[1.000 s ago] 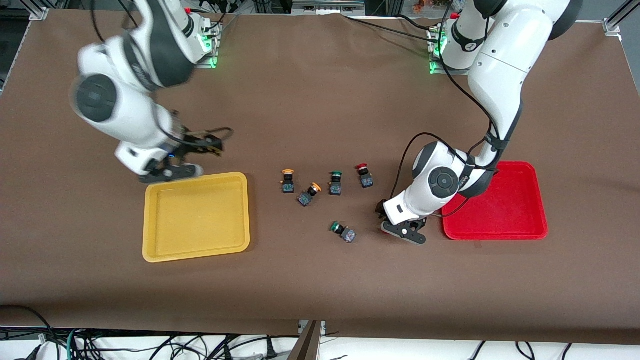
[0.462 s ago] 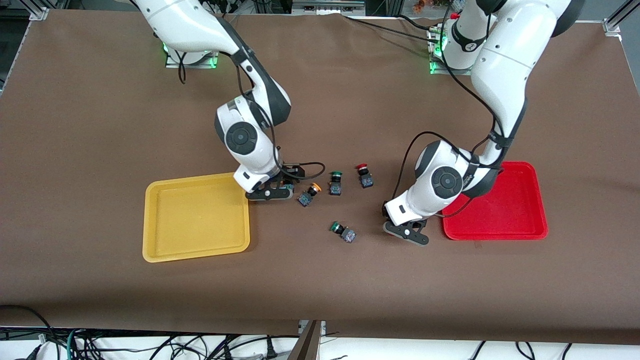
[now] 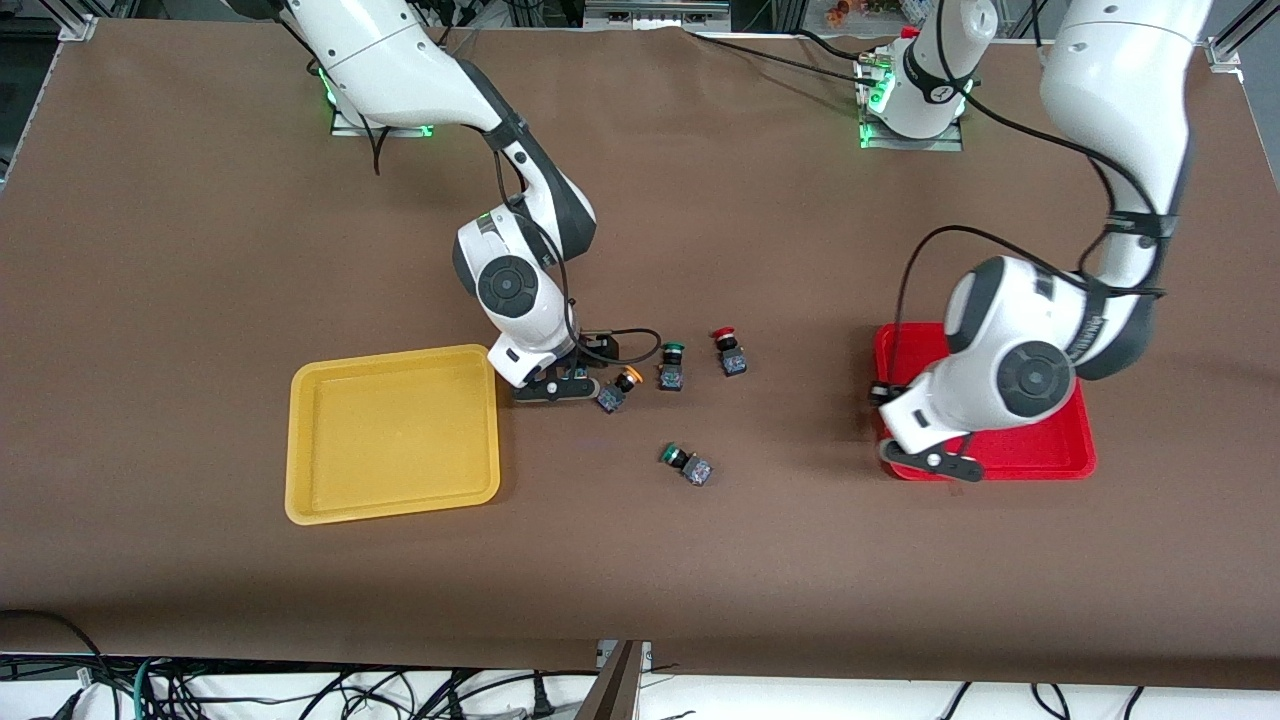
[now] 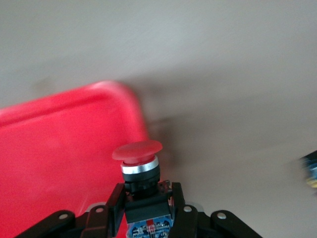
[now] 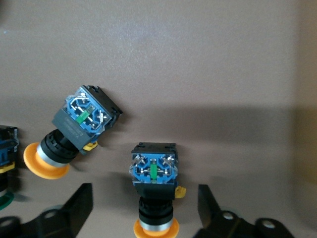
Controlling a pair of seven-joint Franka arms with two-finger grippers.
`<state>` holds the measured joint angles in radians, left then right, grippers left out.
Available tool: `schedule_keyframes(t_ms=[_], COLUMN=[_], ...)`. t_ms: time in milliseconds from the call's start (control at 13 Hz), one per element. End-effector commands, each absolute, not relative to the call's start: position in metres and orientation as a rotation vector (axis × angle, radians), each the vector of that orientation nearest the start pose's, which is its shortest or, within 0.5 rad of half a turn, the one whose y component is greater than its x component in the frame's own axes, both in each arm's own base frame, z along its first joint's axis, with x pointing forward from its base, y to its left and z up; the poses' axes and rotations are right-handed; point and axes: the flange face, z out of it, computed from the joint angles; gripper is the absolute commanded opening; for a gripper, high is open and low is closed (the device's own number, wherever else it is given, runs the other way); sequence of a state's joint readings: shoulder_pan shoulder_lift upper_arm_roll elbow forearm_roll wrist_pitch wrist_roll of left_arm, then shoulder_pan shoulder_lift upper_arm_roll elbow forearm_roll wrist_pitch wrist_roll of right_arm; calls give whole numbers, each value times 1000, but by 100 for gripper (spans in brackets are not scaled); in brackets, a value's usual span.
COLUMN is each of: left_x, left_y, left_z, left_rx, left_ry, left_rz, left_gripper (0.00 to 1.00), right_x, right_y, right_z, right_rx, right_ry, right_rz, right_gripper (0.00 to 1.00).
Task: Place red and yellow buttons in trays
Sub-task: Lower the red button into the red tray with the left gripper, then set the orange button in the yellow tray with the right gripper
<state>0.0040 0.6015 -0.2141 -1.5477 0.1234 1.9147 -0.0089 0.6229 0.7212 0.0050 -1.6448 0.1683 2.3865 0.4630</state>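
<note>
**Status: 1 red button gripped over red tray; 1 yellow button bracketed, ungripped**

Clock directions are read on the front view's dial.

1. The left gripper (image 3: 930,460) (image 4: 147,199) is clamped on the dark body of 1 red button (image 4: 137,151), with the cap pointing away from the wrist. It hangs over the 7 o'clock corner of the red tray (image 3: 1060,450) (image 4: 59,158), about at the rim.

2. The right gripper (image 3: 555,388) (image 5: 144,194) is down at the table, at 3 o'clock of the yellow tray (image 3: 390,440) and just beside its rim. Its fingers (image 5: 74,208) are spread wide. 1 yellow button (image 5: 154,171) lies on its side between them, and neither finger touches it.

3. The second yellow button (image 3: 615,390) (image 5: 74,134) lies tipped over at 3 o'clock of the right gripper, close by but apart from it.

4. A green-capped switch (image 3: 672,365) stands at 2 o'clock of that second yellow button.

5. The loose red button (image 3: 730,352) stands at 2 o'clock of the green-capped switch, on the cloth and well apart from the red tray.

6. Another green-capped switch (image 3: 686,464) lies at 6 o'clock of the first.

7. The yellow tray's floor holds no button.
</note>
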Motion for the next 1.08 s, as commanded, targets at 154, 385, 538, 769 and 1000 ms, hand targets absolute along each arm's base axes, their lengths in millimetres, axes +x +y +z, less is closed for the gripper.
schedule_keyframes(t_ms=[154,385,538,769,1000], left_x=[656,654,656,654,634], left_y=[-63,-49,-49,-105,-198], left_z=[225,207,217,293,308], left_rx=[-3040,-3046,-3042,-3057,-3121], left_ry=[377,333,351,440,214], left_rz=[519,560,548,455,431], left_gripper=[0,50,100,100,100], right_x=[555,558,570,613,651], right_y=[404,397,386,318,242], right_z=[189,189,214,266,273], right_rx=[-3034,-3038,-3041,-3098,-3093], right_ry=[-88,-75,-90,-327,-554], right_rz=[62,68,64,124,110], right_gripper=[52,23,19,19,20])
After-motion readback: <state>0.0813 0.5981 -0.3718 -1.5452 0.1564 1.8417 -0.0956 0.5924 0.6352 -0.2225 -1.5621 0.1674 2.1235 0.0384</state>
